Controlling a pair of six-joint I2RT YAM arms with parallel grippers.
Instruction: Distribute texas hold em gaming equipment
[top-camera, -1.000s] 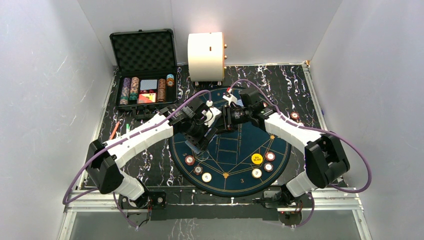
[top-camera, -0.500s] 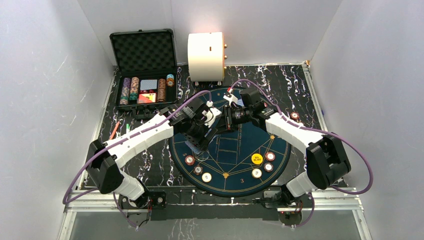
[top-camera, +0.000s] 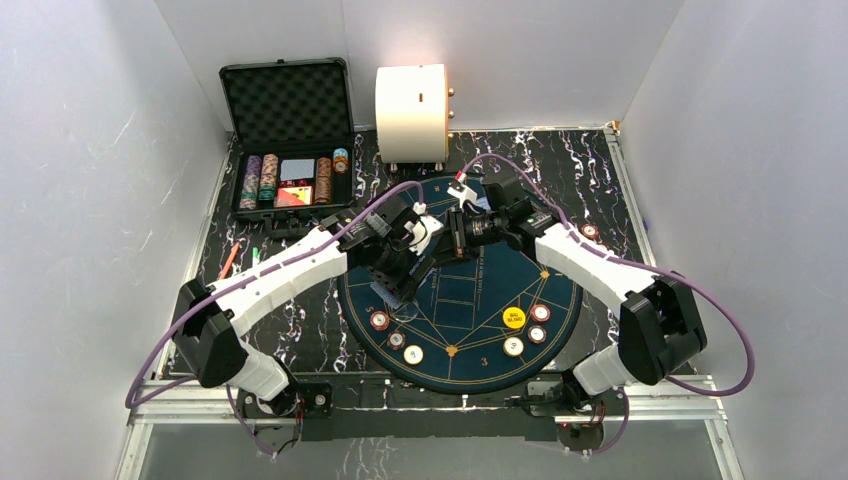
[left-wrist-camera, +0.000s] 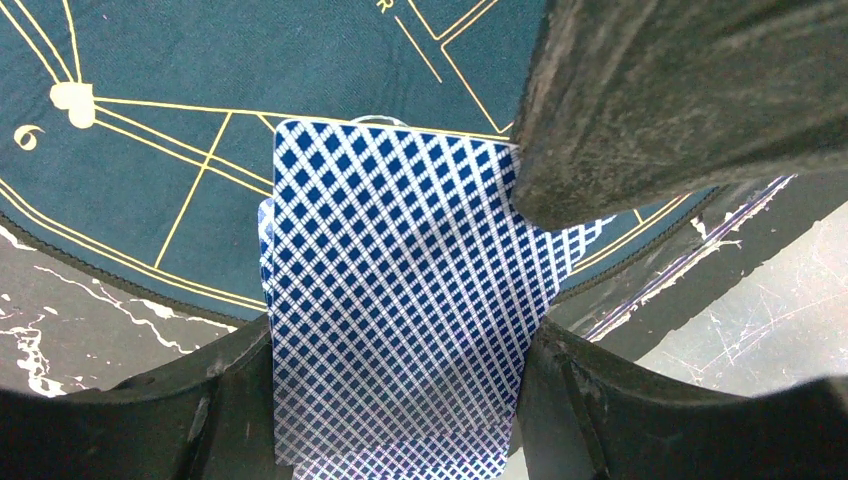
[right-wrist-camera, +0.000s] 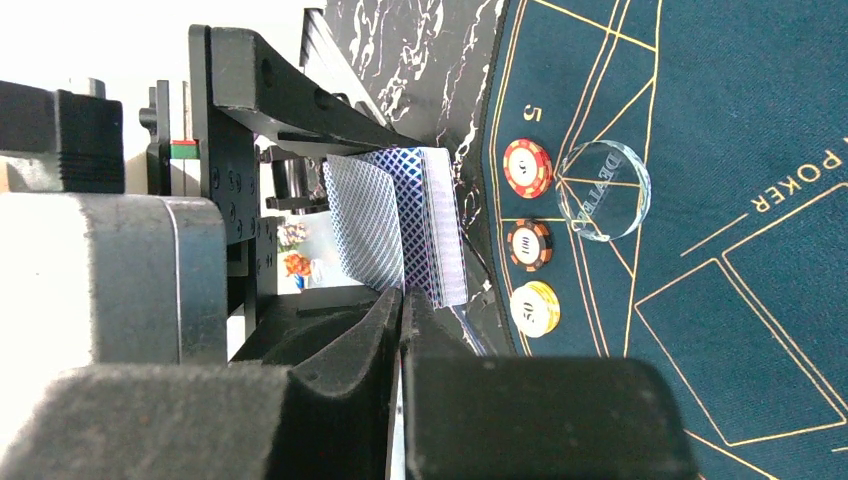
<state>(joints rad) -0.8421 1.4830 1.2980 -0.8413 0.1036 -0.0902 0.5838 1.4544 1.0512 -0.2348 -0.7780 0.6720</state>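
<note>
My left gripper (top-camera: 396, 283) is shut on a deck of blue-backed playing cards (left-wrist-camera: 400, 300) and holds it on edge over the left rim of the round blue mat (top-camera: 470, 300). My right gripper (right-wrist-camera: 402, 310) is shut on the top card (right-wrist-camera: 362, 220), which bows away from the deck (right-wrist-camera: 438, 225). The right gripper's finger (left-wrist-camera: 680, 90) covers the deck's upper right corner. Red-and-white chips (top-camera: 379, 320) and a cream chip (top-camera: 413, 353) lie at the mat's near left. A yellow button (top-camera: 513, 319) and more chips (top-camera: 540, 313) lie at the near right.
The open black case (top-camera: 290, 130) with chip stacks stands at the back left, with the big cream cylinder (top-camera: 411, 100) beside it. A clear dealer puck (right-wrist-camera: 603, 190) lies by the left chips. One chip (top-camera: 590, 232) lies off the mat at the right. Pens (top-camera: 230, 258) lie at the left.
The right arm's elbow has swung out to the right and its gripper has shifted slightly toward the back. The left arm with the deck has barely moved.
</note>
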